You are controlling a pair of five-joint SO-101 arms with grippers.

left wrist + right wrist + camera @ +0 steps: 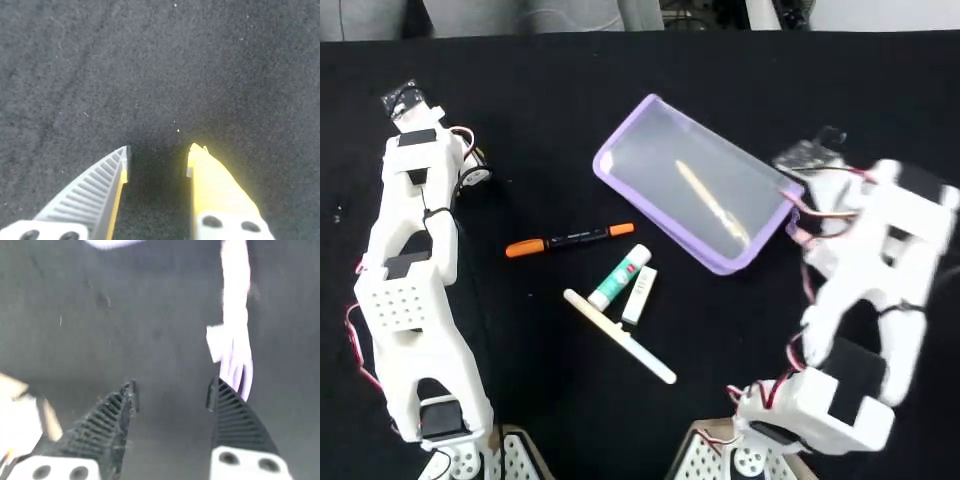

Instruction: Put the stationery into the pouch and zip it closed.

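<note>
Four stationery pieces [618, 277] short of packed: holds left claw [157, 160] and right claw [172, 392] released, the latter beside pouch [695, 180] for access.

Pouch [705, 190]: lilac trim, clear frosted face. Marker [570, 240]: black barrel, orange ends. Glue stick [618, 277]: white, green label. Long stick [618, 336]: cream. Table cloth [620, 90]: black. Left arm [415, 300], right arm [880, 260]: white. Left gripper [158, 150]: ribbed, one side grey, other yellow. Right gripper [173, 385]: ribbed black.
</note>
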